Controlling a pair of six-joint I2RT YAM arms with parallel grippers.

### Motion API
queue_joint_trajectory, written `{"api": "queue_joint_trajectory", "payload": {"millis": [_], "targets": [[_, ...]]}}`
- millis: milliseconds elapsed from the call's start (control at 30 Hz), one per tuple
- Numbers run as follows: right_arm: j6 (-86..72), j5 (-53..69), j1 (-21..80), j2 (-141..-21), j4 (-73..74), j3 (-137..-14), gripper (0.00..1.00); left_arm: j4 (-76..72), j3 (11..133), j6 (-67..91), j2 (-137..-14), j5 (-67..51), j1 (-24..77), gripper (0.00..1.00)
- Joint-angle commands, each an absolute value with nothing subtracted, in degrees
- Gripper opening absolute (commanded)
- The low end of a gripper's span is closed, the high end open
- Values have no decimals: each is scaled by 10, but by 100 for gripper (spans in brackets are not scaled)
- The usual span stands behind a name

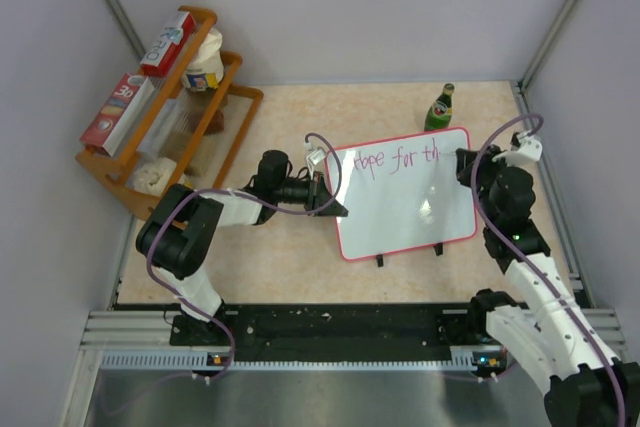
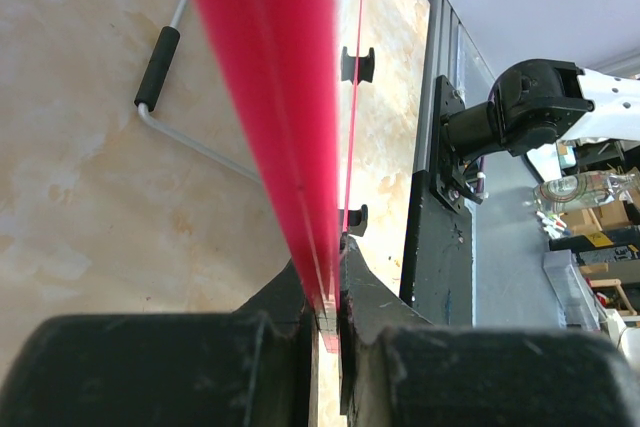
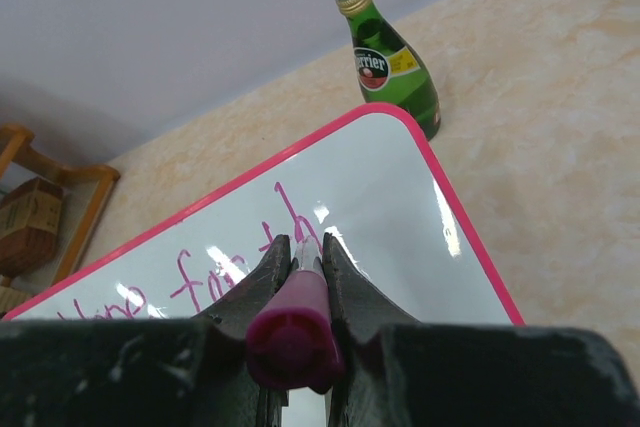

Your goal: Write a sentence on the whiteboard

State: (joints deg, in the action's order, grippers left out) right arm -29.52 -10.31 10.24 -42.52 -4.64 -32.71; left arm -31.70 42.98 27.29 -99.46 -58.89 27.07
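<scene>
At mid-table the whiteboard [image 1: 405,217] sits with its left edge pinched between the left gripper's [image 1: 327,194] jaws, while the right gripper [image 1: 466,160], over its far right corner, squeezes a purple marker [image 3: 293,322] just beside the sentence [image 1: 398,159], reading "Hope for th".

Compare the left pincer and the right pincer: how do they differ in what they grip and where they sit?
The left pincer clamps the whiteboard by its pink left edge; the right pincer clamps a purple marker. The left pincer sits at the board's left side, the right pincer at its far right corner, where the sentence ends. Both are shut on something.
</scene>
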Motion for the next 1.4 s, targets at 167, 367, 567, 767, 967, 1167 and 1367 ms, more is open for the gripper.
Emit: {"api": "queue_joint_trajectory", "payload": {"millis": [167,367,567,767,967,1167,1367], "targets": [[-284,-118,96,-463,-81,-352,0,-247,410,188,-1000,-597,299,0],[-282,-130,96,-470,-87,-338,0,-247,410,188,-1001,-598,299,0],[-275,-141,95,-471,-87,-336,0,-248,410,188,-1000,-598,299,0],[-275,-155,94,-474,-91,-333,0,-247,410,188,-1001,-597,299,0],[-276,-167,92,-474,-98,-334,0,-248,410,188,-1001,-598,299,0],[-283,-149,89,-483,-104,-345,0,-248,410,190,-1002,-599,298,0],[-287,-134,89,-490,-109,-355,0,-248,410,189,-1002,-597,299,0]]}}
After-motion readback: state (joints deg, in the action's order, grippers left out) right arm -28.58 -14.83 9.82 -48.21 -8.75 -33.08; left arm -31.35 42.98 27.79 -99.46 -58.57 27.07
